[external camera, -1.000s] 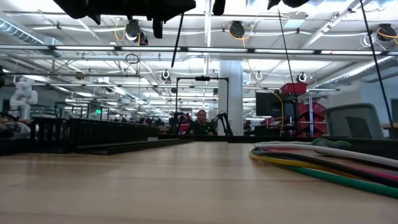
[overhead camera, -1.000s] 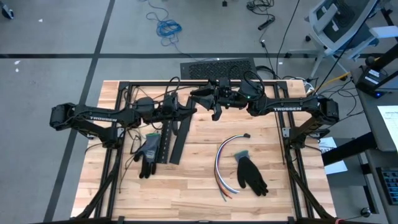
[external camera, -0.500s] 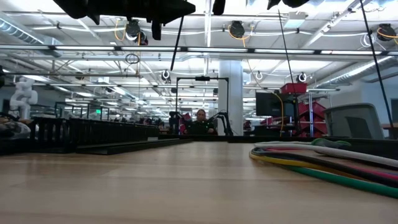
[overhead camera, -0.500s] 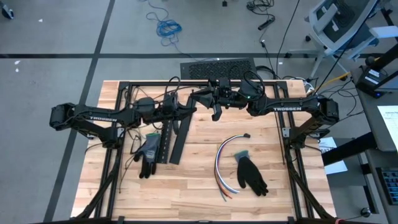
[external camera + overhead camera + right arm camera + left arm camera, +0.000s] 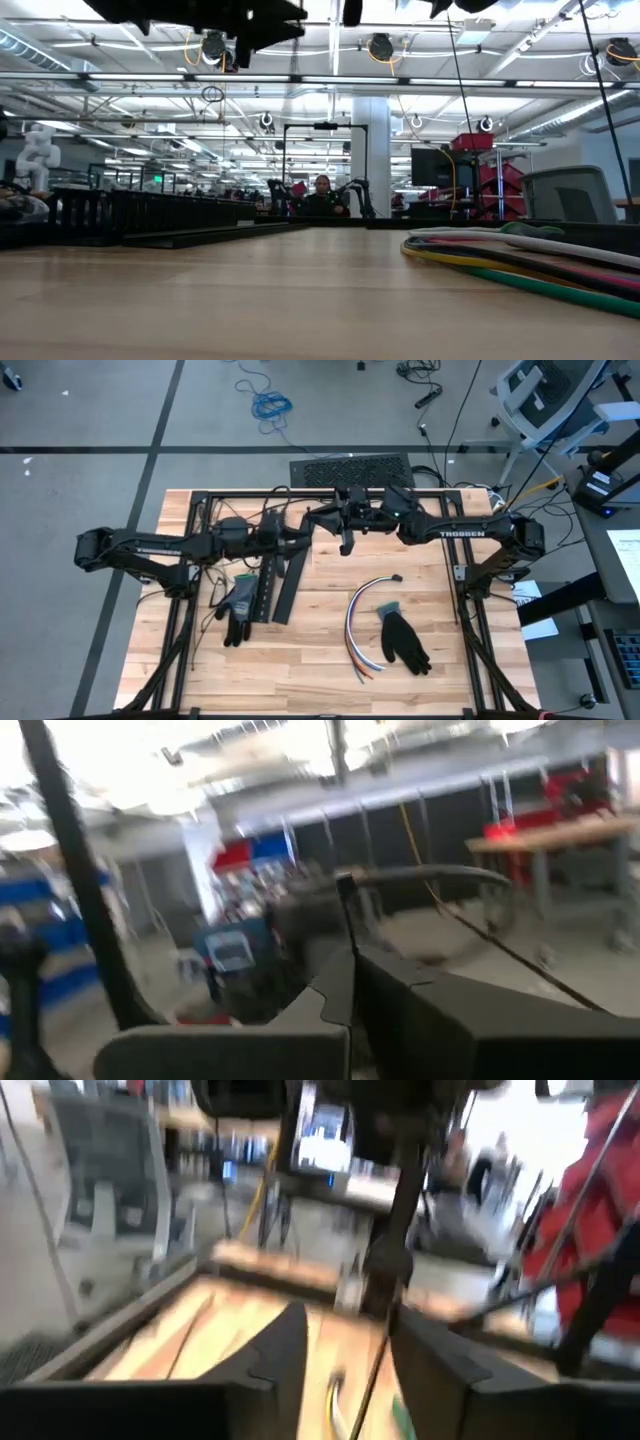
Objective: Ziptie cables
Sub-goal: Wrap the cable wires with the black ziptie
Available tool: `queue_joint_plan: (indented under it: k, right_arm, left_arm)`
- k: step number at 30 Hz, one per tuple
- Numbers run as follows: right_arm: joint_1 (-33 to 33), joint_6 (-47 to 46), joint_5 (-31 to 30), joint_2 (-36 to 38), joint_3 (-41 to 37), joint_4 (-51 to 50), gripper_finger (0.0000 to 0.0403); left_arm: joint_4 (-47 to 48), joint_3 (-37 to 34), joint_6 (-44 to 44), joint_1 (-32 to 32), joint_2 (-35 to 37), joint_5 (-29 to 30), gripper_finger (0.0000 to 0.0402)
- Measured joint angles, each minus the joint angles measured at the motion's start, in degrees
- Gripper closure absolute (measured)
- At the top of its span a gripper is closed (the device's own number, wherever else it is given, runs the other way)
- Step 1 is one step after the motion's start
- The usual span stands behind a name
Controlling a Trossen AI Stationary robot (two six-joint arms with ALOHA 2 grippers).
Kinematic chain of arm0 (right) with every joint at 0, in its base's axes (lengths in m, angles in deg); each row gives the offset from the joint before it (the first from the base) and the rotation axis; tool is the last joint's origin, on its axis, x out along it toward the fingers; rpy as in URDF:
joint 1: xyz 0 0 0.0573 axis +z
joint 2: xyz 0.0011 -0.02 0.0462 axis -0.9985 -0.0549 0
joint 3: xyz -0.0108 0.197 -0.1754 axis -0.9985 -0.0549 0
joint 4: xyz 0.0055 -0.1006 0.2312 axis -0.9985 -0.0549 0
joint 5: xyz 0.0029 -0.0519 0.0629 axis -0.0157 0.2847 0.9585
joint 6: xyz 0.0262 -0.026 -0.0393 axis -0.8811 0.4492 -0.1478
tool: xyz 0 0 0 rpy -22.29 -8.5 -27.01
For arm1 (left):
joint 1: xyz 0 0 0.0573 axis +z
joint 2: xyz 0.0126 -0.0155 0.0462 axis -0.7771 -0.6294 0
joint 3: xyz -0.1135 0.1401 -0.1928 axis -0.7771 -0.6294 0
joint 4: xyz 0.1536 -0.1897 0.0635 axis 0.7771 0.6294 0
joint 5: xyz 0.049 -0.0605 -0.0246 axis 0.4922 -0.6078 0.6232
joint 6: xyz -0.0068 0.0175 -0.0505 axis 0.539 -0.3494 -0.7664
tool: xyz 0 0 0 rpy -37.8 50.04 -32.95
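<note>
cables (image 5: 360,622): a loose curved bundle of white, grey, orange, blue and green wires lying on the table (image 5: 320,660), well below and apart from both sets of jaws, just beside a dark glove (image 5: 404,640)
left jaws (image 5: 305,532): raised over the far part of the table, facing the right jaws; in the left wrist view the two fingers (image 5: 280,1350) stand apart with a thin strand running up between them, so they look partly open, gripping nothing that can be made out
right jaws (image 5: 343,532): close to the left jaws, nearly meeting them above the far edge; in the right wrist view the fingers (image 5: 340,990) sit pressed together with a thin dark strip rising from them, closed; whether that strip is the ziptie cannot be told
slotted strips (image 5: 278,585): black, lying below the left jaws, with a second glove (image 5: 238,608) alongside
step in hand, as a judgement: a handover or threading of the thin strip between the two sets of jaws, before it goes to the bundle
doing it well: keep the closed side steady, open the left fingers fully to let go of the strip, then draw them away
risk: the strip may twist or slip out
</note>
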Motion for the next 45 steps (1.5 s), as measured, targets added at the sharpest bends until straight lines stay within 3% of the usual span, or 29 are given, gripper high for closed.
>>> queue_joint_plan:
  k: [4, 8, 13, 18, 24, 28, 31, 34, 41, 45]
  right_arm:
    - [-2.5, 3.6, 1.2, 0.0, 0.0, -8.6, 0.0403]
    - [-5.6, 6.3, 1.4, 0.2, 0.0, -15.4, 0.0403]
    - [-7.7, 6.6, 4.1, 1.5, 0.0, -17.8, 0.0403]
    - [-7.6, 6.4, -3.6, 1.9, 0.0, -16.4, 0.0403]
    - [-7.7, -7.8, -15.1, 0.7, 0.0, -8.7, 0.0403]
    - [-7.7, -23.5, -23.6, 0.7, 0.0, -13.4, 0.0403]
    - [-7.4, -34.3, -26.5, 0.1, 0.0, -15.1, 0.0403]
    - [-7.0, -44.0, -24.8, -0.7, 0.0, -15.3, 0.0403]
    - [-4.7, -57.3, -14.4, -6.2, 0.0, -4.8, 0.0403]
    - [-3.0, -61.8, -9.9, -9.6, 0.0, -0.6, 0.0403]
  left_arm:
    - [10.3, -0.1, 1.0, 0.0, 6.9, 0.5, 0.0228]
    - [14.2, 0.0, 2.8, 0.0, 14.3, 2.9, 0.0224]
    - [22.4, 0.0, 4.5, 0.0, 18.8, 6.9, 0.0224]
    - [33.3, 0.0, 8.3, -0.8, 19.4, 8.1, 0.0223]
    - [37.6, -0.1, 22.0, -6.5, 17.3, 20.2, 0.0223]
    - [34.7, -0.1, 40.4, -11.6, 16.2, 27.1, 0.0223]
    - [33.4, -0.1, 58.5, -15.2, 15.2, 32.3, 0.0223]
    - [32.4, 0.0, 75.3, -17.0, 13.9, 33.6, 0.0223]
    - [25.4, 0.0, 85.9, -18.7, 9.2, 31.8, 0.0223]
    - [22.4, 0.0, 86.7, -20.3, 7.5, 30.9, 0.0223]
